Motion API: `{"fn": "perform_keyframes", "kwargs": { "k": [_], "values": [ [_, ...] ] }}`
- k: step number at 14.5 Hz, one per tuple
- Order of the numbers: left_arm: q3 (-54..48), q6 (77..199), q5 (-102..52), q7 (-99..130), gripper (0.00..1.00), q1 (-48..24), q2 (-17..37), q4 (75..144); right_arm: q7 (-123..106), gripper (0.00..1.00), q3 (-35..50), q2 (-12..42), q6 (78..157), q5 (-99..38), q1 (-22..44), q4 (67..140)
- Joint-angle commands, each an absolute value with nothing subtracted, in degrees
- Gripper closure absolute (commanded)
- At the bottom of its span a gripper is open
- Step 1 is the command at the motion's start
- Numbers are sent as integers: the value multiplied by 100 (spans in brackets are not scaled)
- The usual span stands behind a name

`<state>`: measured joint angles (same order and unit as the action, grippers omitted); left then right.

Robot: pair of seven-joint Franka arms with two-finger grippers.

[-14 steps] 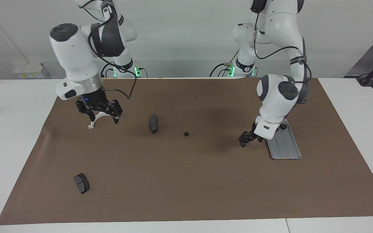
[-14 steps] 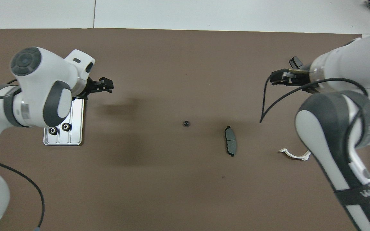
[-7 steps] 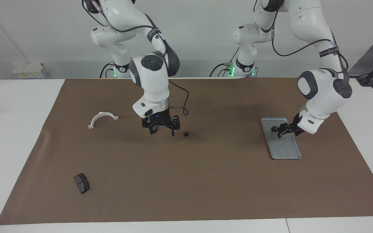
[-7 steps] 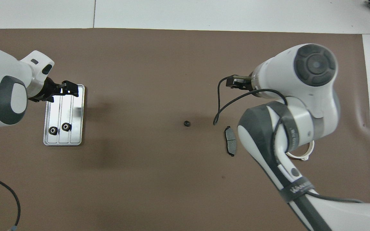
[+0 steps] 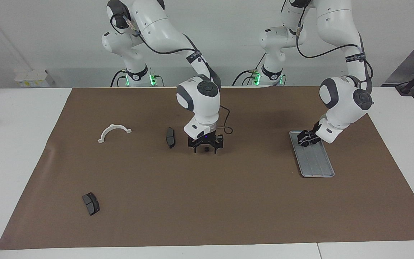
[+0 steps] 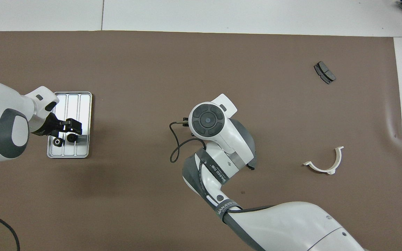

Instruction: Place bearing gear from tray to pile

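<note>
1. Presently, the right gripper (image 5: 206, 145) hangs low over the brown mat (image 5: 228, 201), its fingers released and standing either side of one small black ring-shaped bearing gear (image 5: 206, 149).
2. That gear lies on the mat between the ridged silver-grey metal tray (image 5: 316, 167) and the pile, just beside the dark grey curved brake pad (image 5: 170, 137).
3. Two more black bearing gears (image 6: 58, 142) sit side by side in the tray's end nearer to the robots. The left gripper (image 6: 69, 127) is over them; whether it grips anything cannot be told.
4. Centre the gear between the fingers before closing. It is small and round, so an off-centre pinch would likely flick it away.
5. Lift straight up, then carry it toward the white half-ring plastic bracket (image 5: 114, 131).
6. Avoid nudging the brake pad.
7. Lettering: the black strap (image 6: 218, 169) on the right arm carries white print, not reliably readable.
</note>
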<state>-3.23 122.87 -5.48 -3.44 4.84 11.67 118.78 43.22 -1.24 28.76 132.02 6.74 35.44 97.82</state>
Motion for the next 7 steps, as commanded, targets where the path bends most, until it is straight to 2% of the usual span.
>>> {"fn": "perform_keyframes", "kwargs": {
  "k": [1, 5, 7],
  "values": [
    [-308, 12673, -580, -431, 13, 466, 879, 12365, 4360, 30, -132, 2742, 13377, 817, 3551, 10063],
    [-316, 12964, -580, -431, 19, 457, 826, 12603, 4342, 35, -123, 2637, 13658, 809, 3577, 10458],
    [-316, 13034, -580, -439, 26, 457, 826, 12604, 4368, 35, -114, 2637, 13658, 800, 3638, 10441]
  ]
}}
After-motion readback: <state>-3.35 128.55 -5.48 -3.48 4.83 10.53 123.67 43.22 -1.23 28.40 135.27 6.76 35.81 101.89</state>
